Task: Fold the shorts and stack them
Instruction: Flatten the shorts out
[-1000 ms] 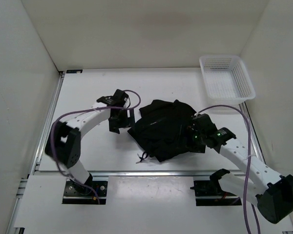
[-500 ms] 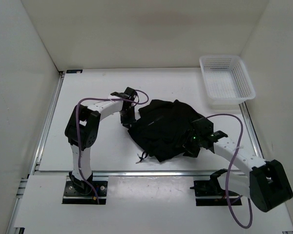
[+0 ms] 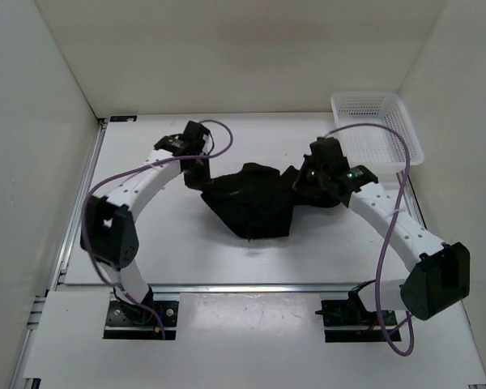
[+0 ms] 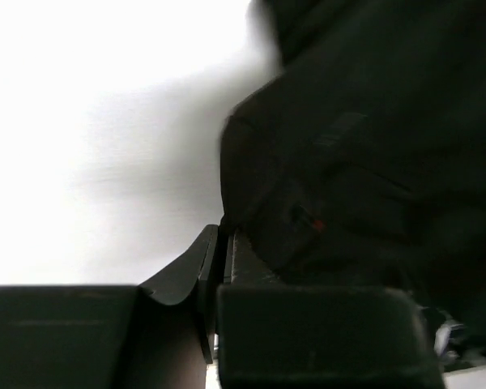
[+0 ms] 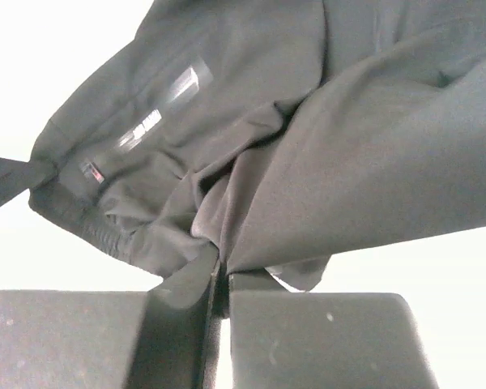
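Note:
The black shorts (image 3: 251, 201) hang bunched between my two grippers over the middle of the table, their lower part resting on it. My left gripper (image 3: 198, 174) is shut on the shorts' left end; in the left wrist view the dark fabric (image 4: 364, 154) runs up from the pinched jaws (image 4: 225, 243). My right gripper (image 3: 304, 182) is shut on the shorts' near edge. In the right wrist view the cloth (image 5: 308, 138) fans out from the closed jaws (image 5: 220, 271), with a small pale label (image 5: 182, 81) showing.
A white mesh basket (image 3: 377, 128) stands at the back right, just beyond my right arm. White walls close the table on the left, back and right. A metal rail (image 3: 227, 288) runs along the table's near edge.
Both grippers have shut on the shorts and lifted toward the back, pulling the heap up. Both arms have swung away from the near edge.

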Available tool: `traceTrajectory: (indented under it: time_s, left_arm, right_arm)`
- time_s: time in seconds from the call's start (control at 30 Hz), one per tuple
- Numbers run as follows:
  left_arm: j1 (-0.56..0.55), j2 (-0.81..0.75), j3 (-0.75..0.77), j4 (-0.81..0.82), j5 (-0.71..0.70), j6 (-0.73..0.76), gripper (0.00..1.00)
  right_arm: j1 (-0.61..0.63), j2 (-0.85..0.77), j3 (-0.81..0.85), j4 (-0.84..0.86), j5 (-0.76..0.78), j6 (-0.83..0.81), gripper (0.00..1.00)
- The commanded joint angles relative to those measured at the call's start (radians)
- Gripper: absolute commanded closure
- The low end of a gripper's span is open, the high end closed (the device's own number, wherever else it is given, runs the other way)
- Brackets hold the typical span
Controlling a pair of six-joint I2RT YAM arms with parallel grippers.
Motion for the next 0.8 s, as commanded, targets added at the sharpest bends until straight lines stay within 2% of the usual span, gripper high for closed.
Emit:
traceTrajectory:
  time_s: [0.0,0.07,0.13,0.17,0.2,0.23,0.27,0.3,0.33,0.37,0.4,0.43,0.47,0.5,0.53,0.6,0.63,0.67,0.73,0.77]
  left_arm:
    - [0.002,-0.173,0.131,-0.118,-0.040,0.055,0.90]
    - [-0.032,-0.207,0.154,-0.147,0.017,0.055,0.90]
    - [-0.111,-0.236,0.154,-0.132,0.085,-0.012,0.90]
    - [-0.145,-0.248,0.154,-0.105,0.180,-0.035,0.90]
    - [-0.218,-0.259,0.145,-0.051,0.218,-0.072,0.90]
    - [-0.255,-0.259,0.162,-0.051,0.242,-0.089,0.86]
    - [-0.285,-0.259,0.182,-0.051,0.242,-0.089,0.43]
    - [-0.305,-0.259,0.202,-0.051,0.230,-0.089,0.28]
    - [-0.315,-0.259,0.231,-0.073,0.210,-0.098,0.15]
    - [-0.316,-0.268,0.240,-0.107,0.181,-0.099,0.09]
    - [-0.305,-0.288,0.240,-0.120,0.124,-0.099,0.05]
    - [-0.267,-0.301,0.240,-0.129,0.106,-0.099,0.05]
    - [-0.241,-0.313,0.227,-0.129,0.096,-0.089,0.07]
    - [-0.211,-0.322,0.213,-0.129,0.096,-0.074,0.15]
    - [-0.153,-0.322,0.193,-0.129,0.086,-0.074,0.43]
    - [-0.104,-0.322,0.170,-0.120,0.060,-0.049,0.71]
    - [-0.054,-0.292,0.159,-0.120,0.050,-0.049,0.80]
    - [-0.029,-0.273,0.136,-0.120,0.050,-0.040,0.90]
    - [0.017,-0.214,0.115,-0.120,0.036,-0.040,0.90]
    - [0.063,-0.195,0.089,-0.120,0.024,-0.040,0.90]
  right_arm:
    - [-0.008,0.073,0.195,-0.051,0.078,-0.102,1.00]
    - [-0.034,0.170,0.315,-0.077,0.078,-0.119,1.00]
    - [-0.083,0.325,0.514,-0.088,0.049,-0.155,1.00]
    - [-0.100,0.378,0.592,-0.117,0.029,-0.164,0.98]
    - [-0.131,0.477,0.752,-0.187,0.011,-0.175,0.75]
    - [-0.143,0.521,0.828,-0.230,0.000,-0.175,0.62]
    - [-0.155,0.549,0.882,-0.267,0.000,-0.187,0.48]
    - [-0.174,0.560,0.903,-0.282,0.000,-0.187,0.33]
    - [-0.183,0.531,0.889,-0.283,0.020,-0.187,0.13]
    - [-0.192,0.500,0.804,-0.251,0.029,-0.187,0.07]
    - [-0.214,0.423,0.747,-0.232,0.029,-0.187,0.07]
    - [-0.225,0.382,0.684,-0.209,0.038,-0.198,0.07]
    - [-0.247,0.304,0.568,-0.182,0.038,-0.198,0.07]
    - [-0.257,0.267,0.512,-0.181,0.056,-0.198,0.10]
    - [-0.257,0.229,0.456,-0.172,0.057,-0.198,0.26]
    - [-0.269,0.123,0.340,-0.139,0.037,-0.207,0.49]
    - [-0.260,0.091,0.232,-0.125,-0.012,-0.207,0.65]
    - [-0.233,0.040,0.187,-0.116,-0.026,-0.221,0.66]
    - [-0.196,0.003,0.113,-0.115,-0.055,-0.221,0.66]
    - [-0.162,-0.026,0.037,-0.115,-0.083,-0.204,0.58]
